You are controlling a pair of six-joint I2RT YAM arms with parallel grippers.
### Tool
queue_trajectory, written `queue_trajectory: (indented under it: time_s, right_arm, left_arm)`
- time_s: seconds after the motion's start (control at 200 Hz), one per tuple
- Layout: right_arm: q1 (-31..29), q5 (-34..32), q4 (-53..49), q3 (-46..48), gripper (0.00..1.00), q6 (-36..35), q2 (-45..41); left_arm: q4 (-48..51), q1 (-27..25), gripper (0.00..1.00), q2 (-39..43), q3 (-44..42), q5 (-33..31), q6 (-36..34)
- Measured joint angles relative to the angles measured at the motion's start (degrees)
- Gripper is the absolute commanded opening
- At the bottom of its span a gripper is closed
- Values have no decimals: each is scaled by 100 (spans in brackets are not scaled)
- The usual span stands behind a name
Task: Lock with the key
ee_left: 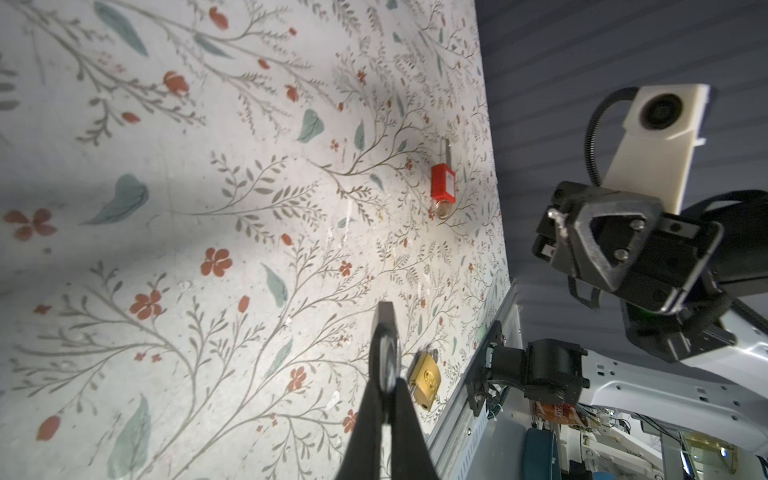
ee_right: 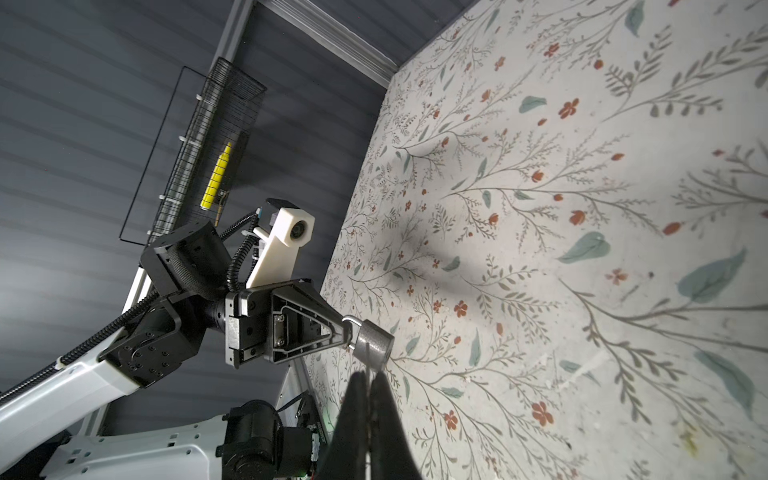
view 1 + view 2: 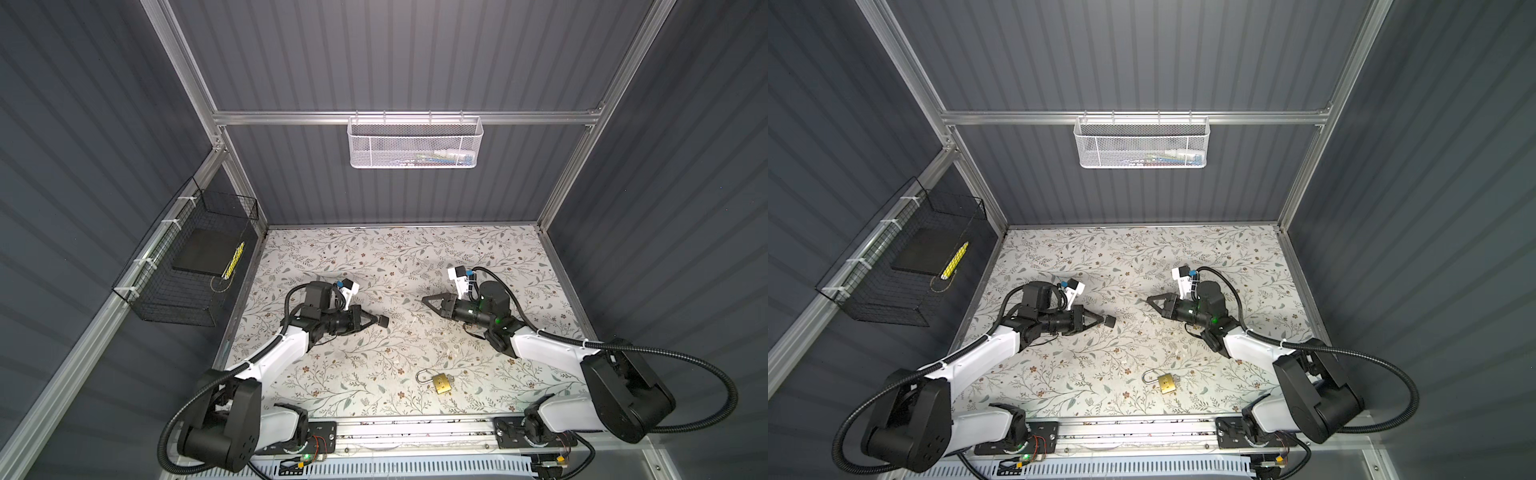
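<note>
Hanging by shackle (image 2: 352, 322) from clamped left jaws, padlock (image 2: 376, 343) may be swung aside | key (image 1: 555, 216), pinched in right jaws, may be skewed.

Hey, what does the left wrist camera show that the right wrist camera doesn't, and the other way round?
Only the left wrist view shows a red padlock and a brass padlock, both lying on the flowered table. Only the right wrist view shows the black wire basket on the wall, with a yellow item in it. Both show that table and the grey padlock, which the left gripper holds at its shackle end; the left wrist view sees it edge-on.
</note>
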State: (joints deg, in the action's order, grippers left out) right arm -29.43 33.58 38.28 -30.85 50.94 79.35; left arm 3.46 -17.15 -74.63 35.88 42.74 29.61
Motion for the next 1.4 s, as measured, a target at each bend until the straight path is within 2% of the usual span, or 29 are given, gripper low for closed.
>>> queue_trajectory:
  time_s: [0.275, 0.465, 0.64, 0.835, 1.401]
  right_arm:
    - [-328, -240, 133, 7, 0, 20, 372]
    - [-468, -299, 310, 7, 0, 105, 632]
    - [-551, -321, 468, 7, 0, 177, 787]
    - [-599, -334, 588, 7, 0, 240, 835]
    - [-625, -472, 870, 94, 0, 396, 933]
  left_arm:
    - [46, 39, 0, -876, -92, -98, -232]
    - [291, 39, 0, -1154, -48, -358, -402]
    - [452, 37, 21, -1408, 251, -520, -555]
    - [505, 48, 37, -1790, 374, -610, -557]
    - [4, 48, 52, -2098, 651, -433, -146]
